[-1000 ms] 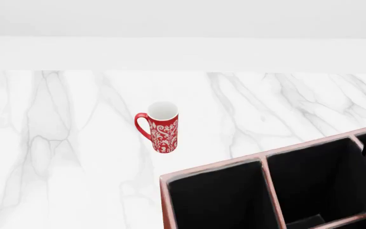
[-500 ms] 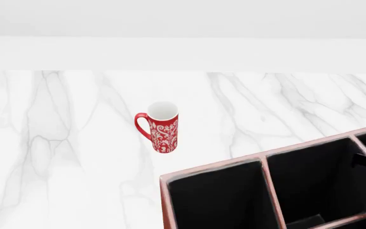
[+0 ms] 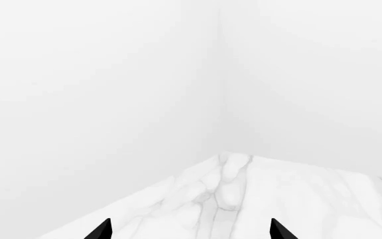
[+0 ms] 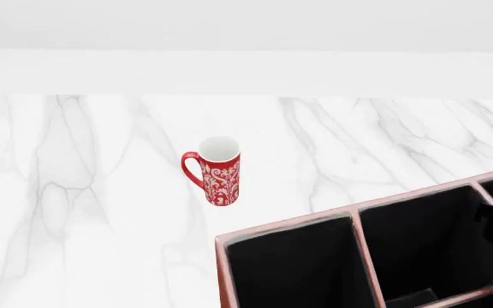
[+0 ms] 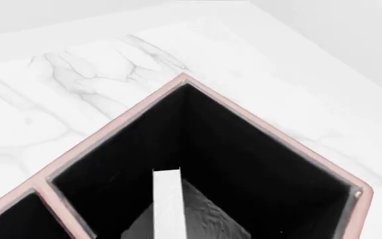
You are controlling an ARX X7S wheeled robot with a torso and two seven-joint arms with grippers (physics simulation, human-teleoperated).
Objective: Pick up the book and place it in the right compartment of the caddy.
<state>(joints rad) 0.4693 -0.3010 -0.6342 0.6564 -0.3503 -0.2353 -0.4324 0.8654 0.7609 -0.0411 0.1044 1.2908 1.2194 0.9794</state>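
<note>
While we cannot tell our right gripper's grip, the book [image 5: 167, 206] stands upright just below it, white page edge up, long axis vertical, inside the caddy [image 5: 118, 119].

One red mug [image 4: 219, 171], one caddy [image 4: 229, 269] (at least three compartments in the head view), one book [image 5: 167, 206] standing inside it, two black fingertips [image 3: 101, 230] on the left gripper.

No legible text or markings anywhere
</note>
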